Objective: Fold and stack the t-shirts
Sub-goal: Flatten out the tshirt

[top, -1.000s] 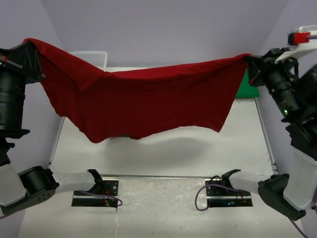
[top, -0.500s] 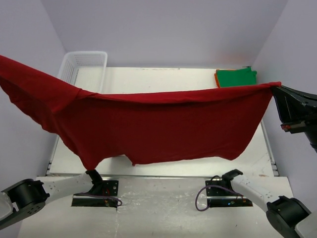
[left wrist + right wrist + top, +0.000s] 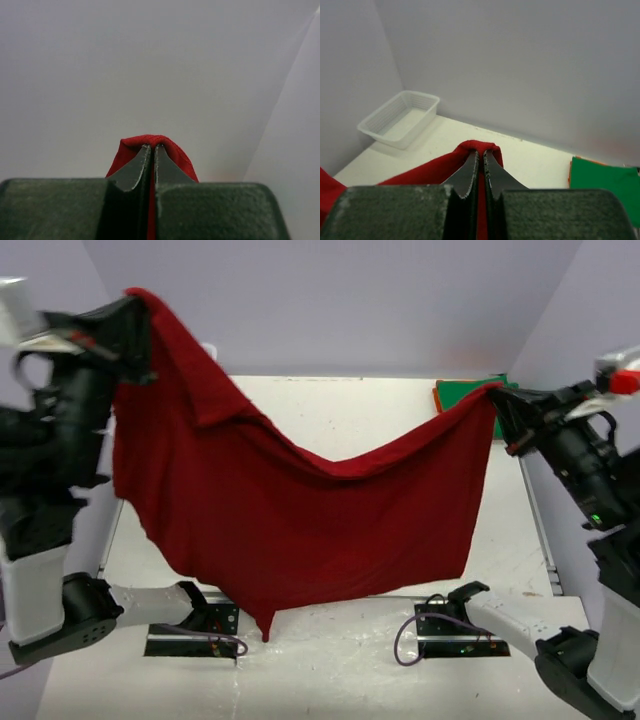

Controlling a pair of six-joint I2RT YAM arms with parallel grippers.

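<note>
Now: dark red t-shirt hung between both arms, ready to lay flat

The left gripper and right gripper are each clamped tight on a top corner of cloth. The shirt sags in the middle above the table, the left corner is held higher, and the hem dangles by the arm bases. To do this well, I'd level the two corners, ease them apart until the sag is gone, then lower the shirt so the hem lands first. It should stay clear of the folded green t-shirt, which lies on the orange one at the far right.
</note>
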